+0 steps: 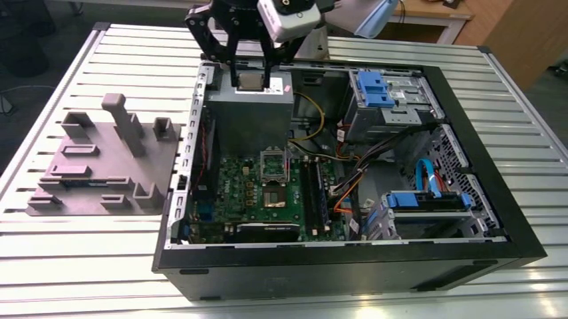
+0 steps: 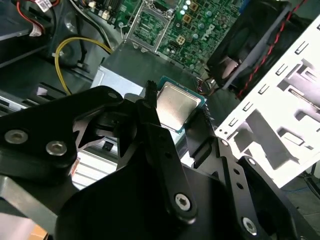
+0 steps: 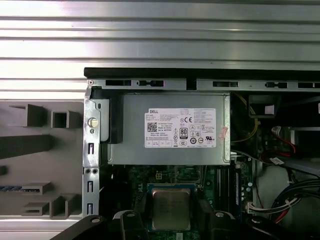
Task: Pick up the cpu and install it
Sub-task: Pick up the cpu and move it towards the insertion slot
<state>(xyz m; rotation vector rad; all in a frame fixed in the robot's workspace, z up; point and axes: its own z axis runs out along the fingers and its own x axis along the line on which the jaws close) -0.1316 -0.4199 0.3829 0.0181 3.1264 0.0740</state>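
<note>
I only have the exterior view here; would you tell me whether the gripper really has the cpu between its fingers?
Observer: Yes. In the second wrist view the gripper is shut on the cpu, with its fingers on two opposite edges.
Operator: Thank you. Which face of it is showing?
Observer: The shiny metal top faces the camera in both wrist views.
Operator: And is the socket free?
Observer: In the second wrist view the socket frame on the motherboard looks hollow, with no chip in it, and the cpu is well apart from it.
</note>
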